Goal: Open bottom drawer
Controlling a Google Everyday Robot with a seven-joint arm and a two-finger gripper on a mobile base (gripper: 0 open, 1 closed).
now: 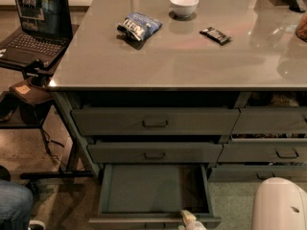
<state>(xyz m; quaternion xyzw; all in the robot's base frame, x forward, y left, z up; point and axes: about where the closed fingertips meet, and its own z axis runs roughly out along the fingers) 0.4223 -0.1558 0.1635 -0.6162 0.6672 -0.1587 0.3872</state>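
The bottom drawer [153, 190] of the wide left stack stands pulled out, showing its broad flat dark grey tray, which looks bare. Its thin front panel [153, 220] runs along the frame's lower edge. My gripper [190, 218] is at that front panel, right of centre, mostly cut off by the frame's bottom edge. The white arm housing [280, 205] fills the bottom right corner. The two taller drawers [154, 121] [154, 152] above are pushed in.
The grey counter [192, 56] carries a white bowl [184, 5], a blue snack bag [139, 26] and a dark bar [215, 35]. A neighbouring drawer stack [273, 133] is at right. A laptop [36, 28] on a stand is at left; a person's knee [14, 207] is at bottom left.
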